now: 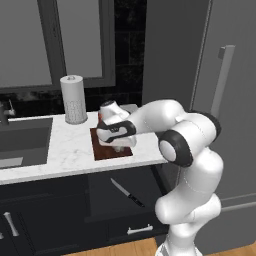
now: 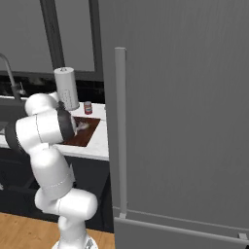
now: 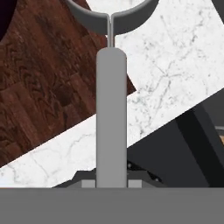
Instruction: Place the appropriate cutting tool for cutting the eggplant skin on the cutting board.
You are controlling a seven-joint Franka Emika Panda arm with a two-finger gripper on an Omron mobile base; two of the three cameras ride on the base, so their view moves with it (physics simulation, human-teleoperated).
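The hand view looks down the silvery-grey peeler (image 3: 111,118): its handle runs straight up from between my fingertips and its forked head spreads at the top edge. My gripper (image 3: 111,183) is shut on the handle. Beneath it lies the corner of the dark reddish-brown cutting board (image 3: 48,87), with the handle crossing the board's edge onto white marble. A dark purple patch at the top left corner looks like the eggplant (image 3: 3,17). From the left base view my gripper (image 1: 120,146) hangs low over the board (image 1: 102,151). My gripper (image 2: 80,125) is also above the board (image 2: 81,137) in the right base view.
A black-handled knife (image 1: 128,193) lies low in front of the dark cabinets. A paper towel roll (image 1: 74,99) stands behind the board and a small red can (image 2: 88,107) sits by the wall. The sink (image 1: 22,140) is left, the tall fridge (image 2: 185,121) right.
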